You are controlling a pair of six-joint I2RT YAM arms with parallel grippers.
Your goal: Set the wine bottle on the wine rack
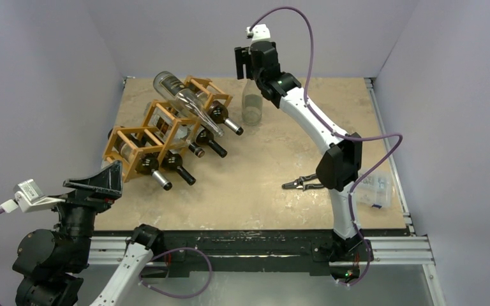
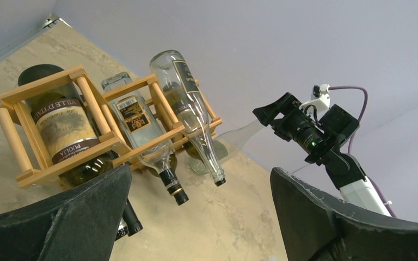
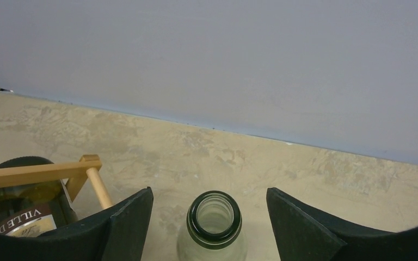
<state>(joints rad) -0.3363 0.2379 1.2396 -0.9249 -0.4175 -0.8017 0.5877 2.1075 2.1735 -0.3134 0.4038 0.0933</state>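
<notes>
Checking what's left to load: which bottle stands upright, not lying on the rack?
The clear bottle on the table right of the wine rack, beneath the open right tool; the other bottles lie on their sides on the rack.

Matt wooden wine rack (image 2: 35,87); glossy clear-glass wine bottle (image 1: 252,108).

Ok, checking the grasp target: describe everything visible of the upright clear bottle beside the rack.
The clear glass bottle is faintly green, empty-looking, no label seen, its thick-lipped mouth uncorked. It stands upright on the tan table, right of the wine rack and apart from it. The right gripper hangs open astride its mouth, not touching.
</notes>
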